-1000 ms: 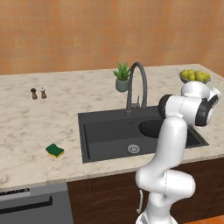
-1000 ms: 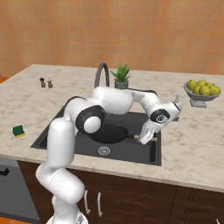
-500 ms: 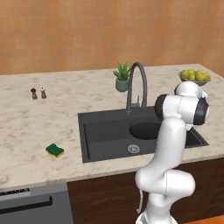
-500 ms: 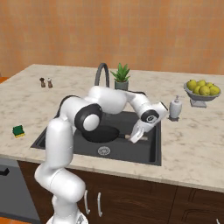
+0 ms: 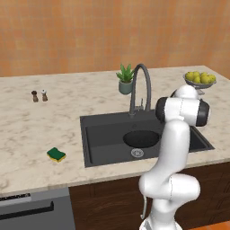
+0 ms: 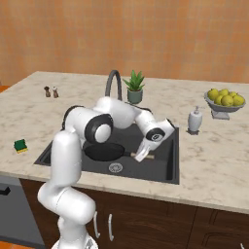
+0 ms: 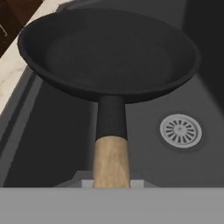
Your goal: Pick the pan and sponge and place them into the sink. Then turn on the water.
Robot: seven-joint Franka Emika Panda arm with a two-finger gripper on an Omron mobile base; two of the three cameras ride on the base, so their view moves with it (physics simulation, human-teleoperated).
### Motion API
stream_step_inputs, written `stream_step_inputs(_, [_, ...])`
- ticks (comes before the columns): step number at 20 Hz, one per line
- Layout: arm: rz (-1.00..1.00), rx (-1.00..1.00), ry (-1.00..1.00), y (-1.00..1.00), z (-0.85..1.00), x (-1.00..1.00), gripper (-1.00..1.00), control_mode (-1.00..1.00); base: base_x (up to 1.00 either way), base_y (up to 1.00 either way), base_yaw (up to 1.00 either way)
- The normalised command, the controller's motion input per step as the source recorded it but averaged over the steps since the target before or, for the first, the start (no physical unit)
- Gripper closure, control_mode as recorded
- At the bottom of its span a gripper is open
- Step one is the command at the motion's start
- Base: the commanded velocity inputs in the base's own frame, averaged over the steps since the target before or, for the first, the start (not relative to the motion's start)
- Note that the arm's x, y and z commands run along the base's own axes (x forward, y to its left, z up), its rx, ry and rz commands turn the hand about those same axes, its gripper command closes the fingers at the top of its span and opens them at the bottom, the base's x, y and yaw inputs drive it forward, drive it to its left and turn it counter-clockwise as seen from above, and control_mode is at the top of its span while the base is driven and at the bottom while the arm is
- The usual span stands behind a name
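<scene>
pan (image 7: pixel 109 52): showing black all over, with a black neck running into a pale wood-coloured handle end
sink (image 5: pixel 103 134): showing dark grey, with a silver slotted drain (image 7: pixel 180 131)
sponge (image 5: pixel 56 154): showing a green top over a yellow underside
surface (image 5: pixel 27 130): showing beige with a faint marbled veining
faucet (image 5: pixel 140 87): showing dark grey
plant (image 6: pixel 135 86): showing green leaves in a grey-green pot
fruit bowl (image 6: pixel 225 99): showing yellow-green fruit in a grey dish
wall (image 5: pixel 90 31): showing mottled orange-brown
soap bottle (image 6: pixel 195 119): showing white
</scene>
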Motion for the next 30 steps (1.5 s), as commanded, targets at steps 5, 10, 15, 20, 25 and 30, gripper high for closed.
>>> stream_step_inputs(5, [0.00,0.00,0.00,0.02,-0.39,0.21,1.00,-1.00,0.00,0.00,0.00])
stream_step_inputs(10, [0.00,0.00,0.00,-0.10,-0.43,0.23,1.00,-1.00,0.00,0.00,0.00])
stream_step_inputs(15, [0.00,0.00,0.00,0.00,-0.52,0.25,1.00,-1.00,0.00,0.00,0.00])
stream_step_inputs(20, [0.00,-0.03,0.00,0.00,-0.51,0.20,1.00,-1.00,0.00,0.00,0.00])
stream_step_inputs(25, [-0.02,-0.21,0.07,0.00,-0.31,0.30,1.00,-1.00,0.00,0.00,0.00])
stream_step_inputs(30, [-0.02,-0.15,0.01,0.00,-0.32,0.20,1.00,-1.00,0.00,0.00,0.00])
